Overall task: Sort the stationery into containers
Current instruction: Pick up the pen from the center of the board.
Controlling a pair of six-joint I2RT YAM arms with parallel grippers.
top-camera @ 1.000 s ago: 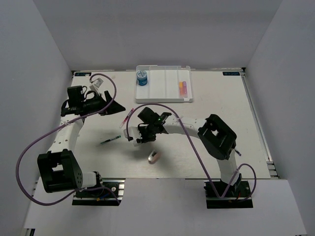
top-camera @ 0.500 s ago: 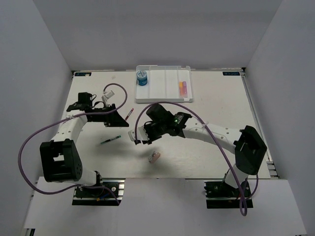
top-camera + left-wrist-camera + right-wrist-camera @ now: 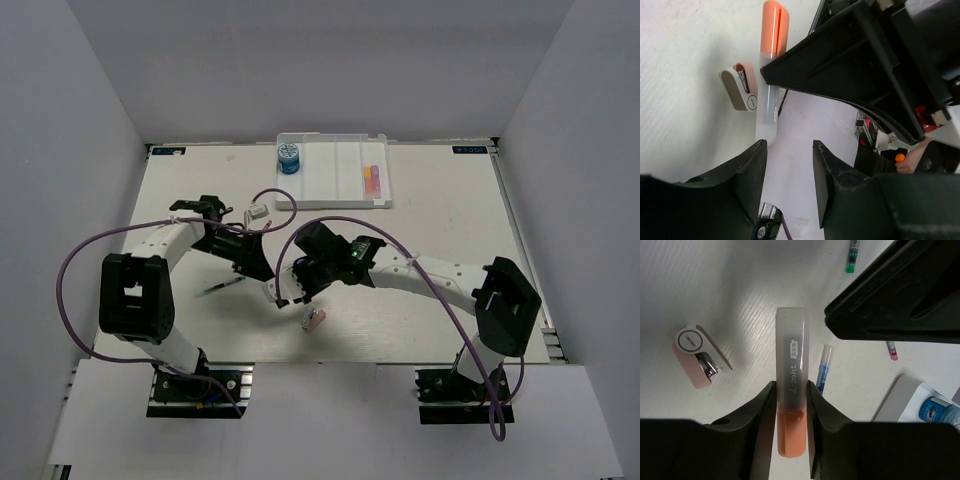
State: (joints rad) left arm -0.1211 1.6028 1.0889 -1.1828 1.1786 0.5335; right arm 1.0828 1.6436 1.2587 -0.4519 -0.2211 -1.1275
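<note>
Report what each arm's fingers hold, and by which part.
The right fingers pinch the orange marker near its orange end; the left fingers hold nothing.

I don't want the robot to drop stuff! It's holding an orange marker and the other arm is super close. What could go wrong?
1. The left arm and right arm crowd together mid-table. They might bump and knock the orange marker loose.
2. The right jaws pinch the marker only near its orange end, so the long clear part could swing or slip.
3. If dropped, it could hit the blue pen or pink eraser below.
</note>
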